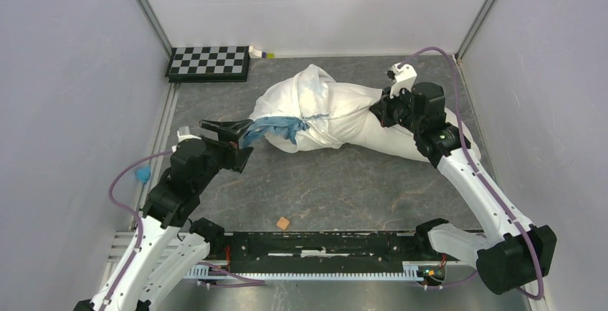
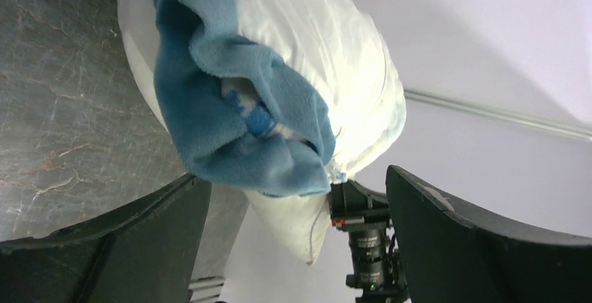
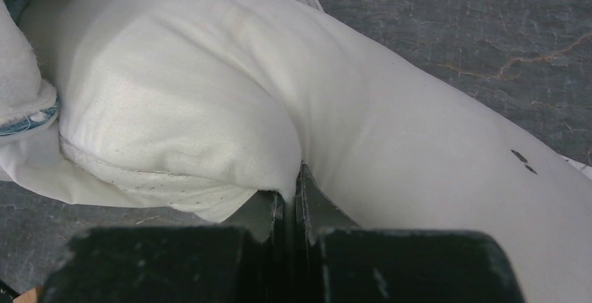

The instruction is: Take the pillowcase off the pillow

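The pillow (image 1: 401, 128) lies across the back middle of the table, its bare off-white right end showing. The pillowcase (image 1: 308, 107) is bunched over its left part, with blue fabric (image 1: 276, 128) hanging at the left end. My left gripper (image 1: 240, 142) is open, its jaws on either side of the blue fabric's tip without closing on it. In the left wrist view the blue fabric (image 2: 237, 107) hangs just beyond the wide-open fingers (image 2: 489, 247). My right gripper (image 1: 378, 110) is shut, pinching a fold of the pillow (image 3: 391, 121) between its jaws (image 3: 299, 181).
A checkerboard (image 1: 208, 62) and a small white and yellow object (image 1: 259, 53) lie at the back left. A small orange cube (image 1: 283, 222) sits near the front. Grey walls enclose the table on the left, right and back.
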Controlling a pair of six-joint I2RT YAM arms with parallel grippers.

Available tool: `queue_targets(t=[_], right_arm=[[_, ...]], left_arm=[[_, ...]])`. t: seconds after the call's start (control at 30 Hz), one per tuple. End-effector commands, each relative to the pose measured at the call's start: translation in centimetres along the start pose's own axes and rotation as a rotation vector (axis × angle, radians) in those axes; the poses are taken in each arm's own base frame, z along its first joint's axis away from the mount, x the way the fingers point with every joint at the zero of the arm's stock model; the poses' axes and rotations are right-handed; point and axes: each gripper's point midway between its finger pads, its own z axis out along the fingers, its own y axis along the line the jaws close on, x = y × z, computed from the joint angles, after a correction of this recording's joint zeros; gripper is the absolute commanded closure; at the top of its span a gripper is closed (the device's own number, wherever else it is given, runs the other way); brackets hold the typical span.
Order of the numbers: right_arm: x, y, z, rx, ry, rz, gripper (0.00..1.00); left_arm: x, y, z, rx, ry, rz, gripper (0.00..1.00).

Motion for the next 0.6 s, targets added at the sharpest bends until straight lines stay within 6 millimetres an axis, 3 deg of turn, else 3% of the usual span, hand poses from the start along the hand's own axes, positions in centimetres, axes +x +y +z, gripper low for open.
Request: queue_targets(t=[0.0, 0.17, 0.33, 0.4, 0.53, 0.57], right_arm=[[-4.2, -0.4, -1.1, 0.025, -0.154, -0.014, 1.00], [-4.6, -0.4, -1.5, 0.029, -0.168, -0.017, 1.00], [-5.0, -0.3, -1.9, 0.027, -0.181, -0.022, 1.00], [-5.0, -0.2, -1.9, 0.022, -0.180, -0.022, 1.00], [-5.0, -0.3, -2.1, 0.031, -0.183, -0.024, 1.00], [-5.0, -0.4, -2.1, 0.037, -0.186, -0.025, 1.00]], left_arm=[[-1.6, -0.1, 0.9, -0.037, -0.093, -0.080, 0.00], [-1.5, 1.4, 2.6, -0.113, -0.100, -0.116, 0.07], [-4.0, 1.6, 2.9, -0.105, -0.231, -0.119, 0.18], [-4.9, 1.3, 2.8, -0.089, -0.277, -0.110, 0.30], [-6.0, 0.7, 2.8, -0.073, -0.324, -0.072, 0.78], [-6.1, 0.7, 2.8, -0.078, -0.329, -0.069, 0.84]])
